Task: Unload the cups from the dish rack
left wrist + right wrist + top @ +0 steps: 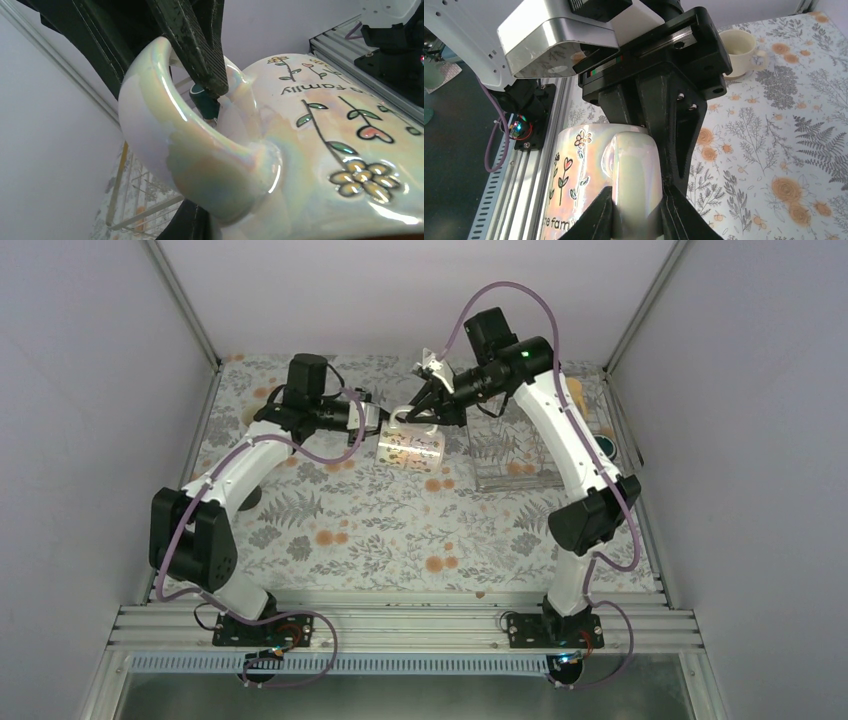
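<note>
One cream-white mug [410, 448] hangs in mid-air, left hand [385, 423] clamped on its handle, right hand [636, 210] pinching its handle.

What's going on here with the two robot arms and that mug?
Both arms hold one cream-white mug in the air above the table, and it looks like a handover. The right pincer is clamped on the mug's handle. The left pincer is shut on that handle too, though its exact grip point is hard to see. The dish rack sits on the right side of the table, and a pale beige cup stands on the table.
</note>
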Controlling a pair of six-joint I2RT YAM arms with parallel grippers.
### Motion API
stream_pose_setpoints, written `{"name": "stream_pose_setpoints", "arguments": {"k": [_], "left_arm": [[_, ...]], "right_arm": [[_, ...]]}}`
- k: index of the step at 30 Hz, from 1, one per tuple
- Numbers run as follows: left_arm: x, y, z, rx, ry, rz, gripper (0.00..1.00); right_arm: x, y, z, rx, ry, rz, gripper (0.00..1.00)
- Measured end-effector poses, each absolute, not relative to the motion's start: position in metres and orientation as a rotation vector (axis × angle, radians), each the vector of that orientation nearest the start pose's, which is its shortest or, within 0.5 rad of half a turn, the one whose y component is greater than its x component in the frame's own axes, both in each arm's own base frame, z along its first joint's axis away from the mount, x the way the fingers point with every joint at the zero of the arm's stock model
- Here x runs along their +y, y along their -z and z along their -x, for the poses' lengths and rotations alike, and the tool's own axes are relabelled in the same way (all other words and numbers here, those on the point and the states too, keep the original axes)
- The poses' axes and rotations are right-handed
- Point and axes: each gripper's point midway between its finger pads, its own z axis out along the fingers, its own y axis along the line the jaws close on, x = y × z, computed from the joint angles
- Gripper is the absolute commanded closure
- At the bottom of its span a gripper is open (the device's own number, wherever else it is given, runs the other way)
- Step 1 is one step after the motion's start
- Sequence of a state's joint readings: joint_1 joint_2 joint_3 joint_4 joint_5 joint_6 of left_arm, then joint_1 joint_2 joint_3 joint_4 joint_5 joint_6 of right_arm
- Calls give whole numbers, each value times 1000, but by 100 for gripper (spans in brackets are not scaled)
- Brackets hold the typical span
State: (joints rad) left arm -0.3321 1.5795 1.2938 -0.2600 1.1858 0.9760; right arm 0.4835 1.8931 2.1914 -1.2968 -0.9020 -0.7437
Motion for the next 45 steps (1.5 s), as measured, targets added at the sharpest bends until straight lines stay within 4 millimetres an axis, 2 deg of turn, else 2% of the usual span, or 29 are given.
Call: {"name": "stream_pose_setpoints", "arguments": {"k": [3, 5, 6, 10, 13, 20, 24, 27, 31, 35, 37, 39, 41, 45], "left_arm": [[-278, -293, -318, 980, 807, -1562, 98], [-279, -292, -317, 990, 812, -1562, 98], [-279, -290, -317, 1000, 816, -1562, 98], [-283, -280, -311, 1060, 843, -1574, 98], [-283, -276, -310, 1091, 843, -1578, 98], [-265, -266, -321, 1202, 755, -1583, 98], [-244, -255, -335, 1319, 605, -1630, 98], [-223, -246, -345, 1406, 460, -1692, 98], [-181, -232, -361, 1556, 295, -1785, 98], [-123, -216, -379, 1728, 113, -1845, 98], [-92, -204, -379, 1816, 15, -1889, 98], [-73, -196, -374, 1878, -34, -1931, 98], [-62, -187, -365, 1927, -46, -1976, 98], [-52, -171, -352, 1986, -55, -2041, 98]], "right_arm": [[314, -339, -307, 1698, -1018, 1574, 75], [314, -338, -307, 1704, -1020, 1573, 52], [315, -338, -308, 1698, -1018, 1573, 48], [319, -347, -313, 1661, -964, 1559, 38], [317, -351, -317, 1664, -909, 1537, 35], [300, -350, -332, 1714, -700, 1477, 31], [278, -345, -340, 1760, -510, 1431, 29], [254, -344, -349, 1797, -353, 1376, 30], [226, -345, -365, 1840, -199, 1296, 29], [202, -331, -381, 1906, -84, 1237, 23], [196, -323, -385, 1935, -51, 1222, 23], [193, -317, -385, 1951, -36, 1222, 22], [191, -312, -384, 1960, -27, 1222, 22], [187, -309, -378, 1965, -15, 1219, 22]]}}
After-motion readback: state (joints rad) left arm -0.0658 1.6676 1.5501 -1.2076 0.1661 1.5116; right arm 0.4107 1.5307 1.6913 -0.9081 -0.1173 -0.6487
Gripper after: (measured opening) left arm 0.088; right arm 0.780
